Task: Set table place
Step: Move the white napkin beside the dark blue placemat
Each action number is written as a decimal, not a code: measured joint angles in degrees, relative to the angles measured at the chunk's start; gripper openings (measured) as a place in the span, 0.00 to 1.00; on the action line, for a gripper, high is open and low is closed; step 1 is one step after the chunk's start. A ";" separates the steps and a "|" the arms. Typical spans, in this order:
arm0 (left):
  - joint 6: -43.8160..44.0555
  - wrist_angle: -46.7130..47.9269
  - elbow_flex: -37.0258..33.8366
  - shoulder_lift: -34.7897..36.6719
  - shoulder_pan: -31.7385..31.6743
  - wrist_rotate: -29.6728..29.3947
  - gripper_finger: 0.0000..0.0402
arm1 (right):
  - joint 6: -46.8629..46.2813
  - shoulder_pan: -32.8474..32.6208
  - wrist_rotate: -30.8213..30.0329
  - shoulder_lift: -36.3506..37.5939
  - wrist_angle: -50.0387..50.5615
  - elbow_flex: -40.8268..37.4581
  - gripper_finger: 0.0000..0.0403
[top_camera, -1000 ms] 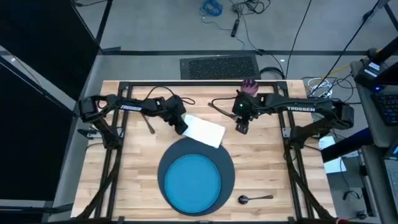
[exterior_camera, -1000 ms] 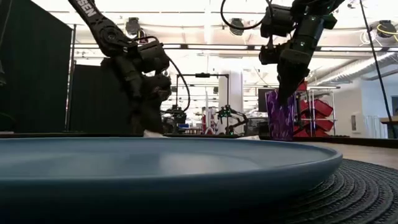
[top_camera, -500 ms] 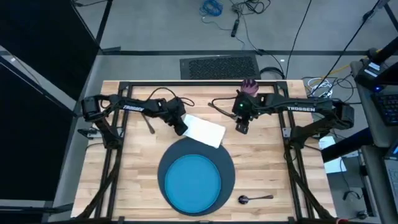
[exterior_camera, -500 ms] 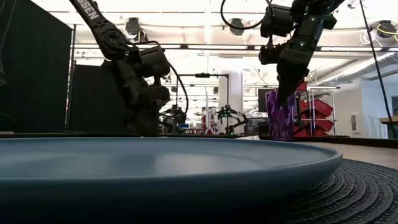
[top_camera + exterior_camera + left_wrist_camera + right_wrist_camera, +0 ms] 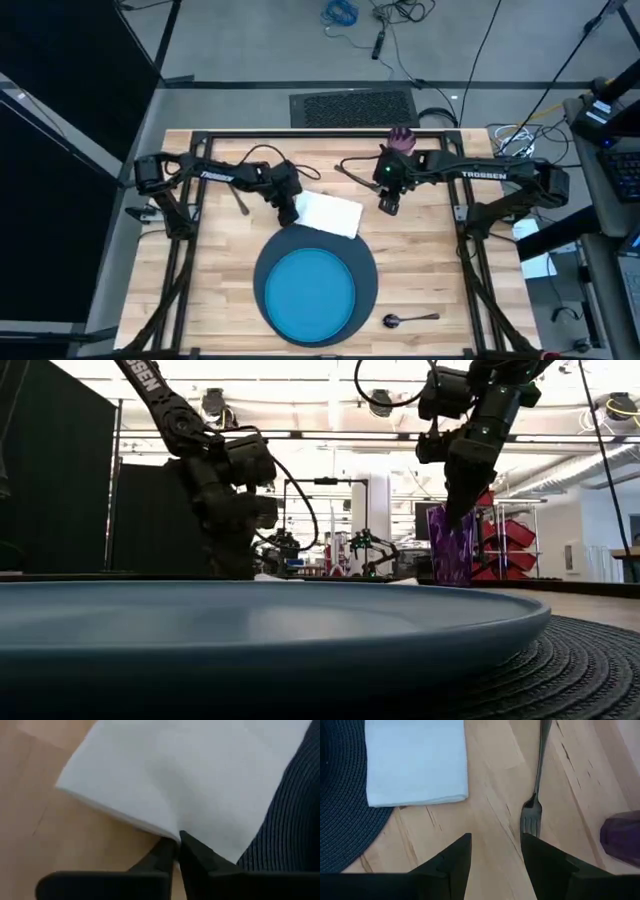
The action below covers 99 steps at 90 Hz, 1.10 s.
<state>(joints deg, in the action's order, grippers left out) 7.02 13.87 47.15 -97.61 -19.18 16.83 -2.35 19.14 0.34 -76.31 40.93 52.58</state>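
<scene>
The white napkin (image 5: 330,213) lies flat on the table (image 5: 215,290), its near corner over the rim of the dark charger (image 5: 368,275). The blue plate (image 5: 314,292) sits on the charger. My left gripper (image 5: 288,212) is shut at the napkin's left edge. My right gripper (image 5: 388,205) hangs open above bare wood to the napkin's right, with the fork (image 5: 536,802) just beyond its fingers. The purple cup (image 5: 400,138) stands at the far edge. A spoon (image 5: 410,319) lies near right of the charger and a dark utensil (image 5: 241,200) to the left. My left gripper pinches the napkin's left edge (image 5: 150,827) between its two fingertips, close to the corner beside the charger. The fingers come slanting down from the table's left. Whether they have one layer or several I cannot tell. The napkin lies flat on the table and charger rim.
Black frame rails (image 5: 300,135) run along the table's far edge and down both sides. Bare wood shows between the napkin and the fork (image 5: 490,795), and left of the charger. The room beyond the table holds racks and equipment.
My left gripper has drifted a little toward the table's near-left and turned at the wrist, staying shut at the napkin's left edge. The napkin's left end has swung slightly with it; its right end stays put. The right arm has kept still.
</scene>
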 joint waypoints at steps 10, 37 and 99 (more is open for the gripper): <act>-0.04 1.05 -0.19 2.02 -0.01 -3.06 0.00 | 0.00 0.00 0.00 0.00 -0.02 0.00 0.40; 3.73 13.90 -0.12 11.28 1.53 -7.33 0.00 | 0.00 0.00 0.00 0.00 -0.02 0.00 0.40; 31.06 46.50 -0.10 17.17 26.77 -1.70 0.00 | 0.59 -3.53 0.00 0.00 0.07 0.00 0.40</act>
<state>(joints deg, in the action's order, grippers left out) 38.08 60.37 47.05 -80.44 7.59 15.13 -1.76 15.61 0.34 -76.31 40.99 52.58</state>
